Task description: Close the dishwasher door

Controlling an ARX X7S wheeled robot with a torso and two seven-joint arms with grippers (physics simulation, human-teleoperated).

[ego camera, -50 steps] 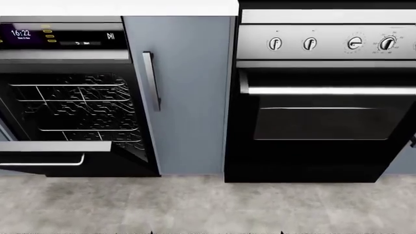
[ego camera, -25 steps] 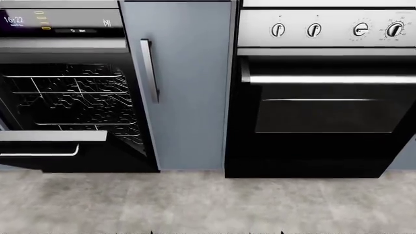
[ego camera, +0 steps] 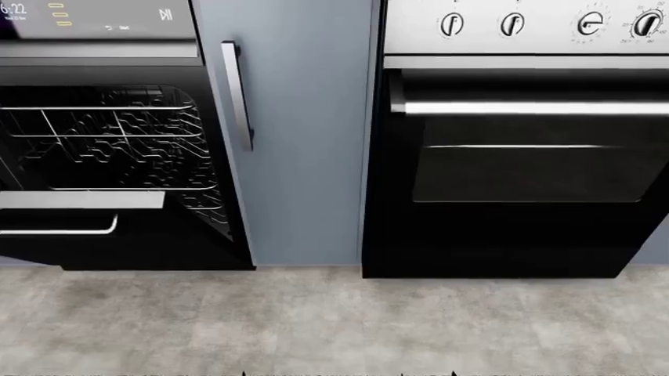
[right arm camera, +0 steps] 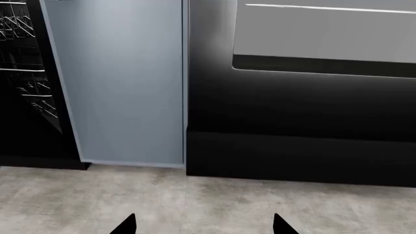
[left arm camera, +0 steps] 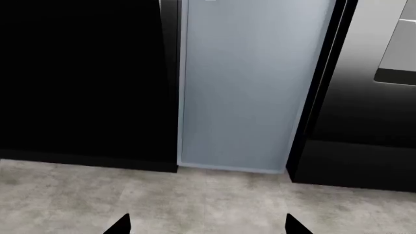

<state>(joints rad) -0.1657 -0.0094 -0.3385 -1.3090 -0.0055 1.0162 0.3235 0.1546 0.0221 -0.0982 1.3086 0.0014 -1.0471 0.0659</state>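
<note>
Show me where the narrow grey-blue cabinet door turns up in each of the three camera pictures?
Head view: the grey-blue cabinet door stands left of centre, between the open dishwasher and the oven, its bar handle on its left edge.
Left wrist view: the door fills the middle, top to floor.
Right wrist view: the door sits in the left half, beside the dishwasher racks.
Shared landmark: the oven's black front, bordering the door in all three.

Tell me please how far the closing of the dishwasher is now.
Nothing is done yet: the dishwasher door hangs open, with the wire rack showing. Neither the left claw nor the right claw touches it; both point at the floor before the cabinet door. Reaching and pushing remain.
</note>
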